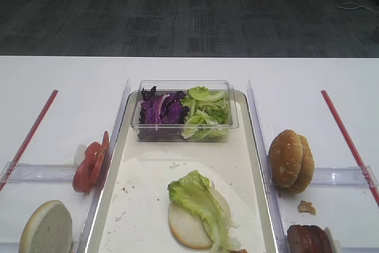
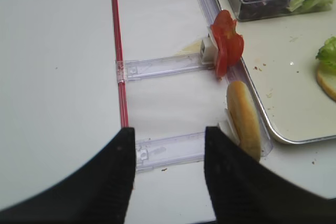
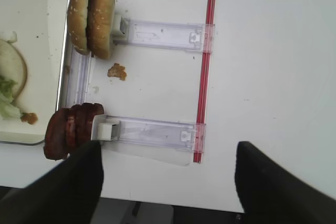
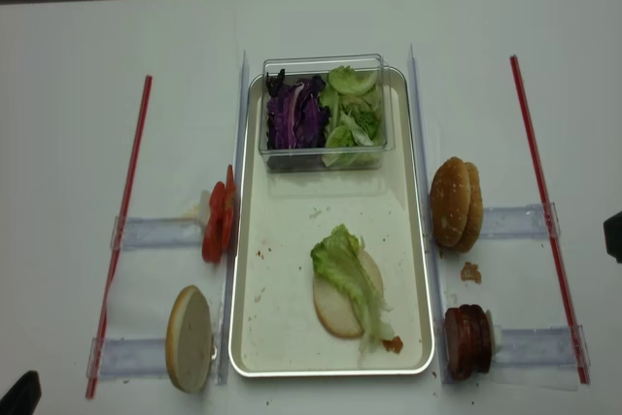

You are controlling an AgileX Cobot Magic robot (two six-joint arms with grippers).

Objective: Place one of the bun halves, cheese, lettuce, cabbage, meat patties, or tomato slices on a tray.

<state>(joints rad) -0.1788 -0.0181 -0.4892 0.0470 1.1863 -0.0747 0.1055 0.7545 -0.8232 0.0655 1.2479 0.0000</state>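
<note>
Nearest, both black hands hang spread and empty over the white desk [image 1: 65, 81]: right hand [image 3: 167, 174] by the upright dark reddish-brown meat patties [image 3: 71, 130], left hand [image 2: 169, 153] beside an on-edge pale bun half [image 2: 243, 119]. On the long metal-rimmed tray [image 4: 282, 337] ruffled green lettuce [image 4: 342, 269] drapes a cut bun base [image 4: 332, 310], likely started layers; farthest, a clear tub [image 4: 326, 112] stocks cabbage

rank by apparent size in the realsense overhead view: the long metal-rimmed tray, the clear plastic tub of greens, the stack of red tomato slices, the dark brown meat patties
1. Long metal-rimmed tray
2. Clear plastic tub
3. Red tomato slices and dark brown meat patties: they look alike in size, too close to rank.
</note>
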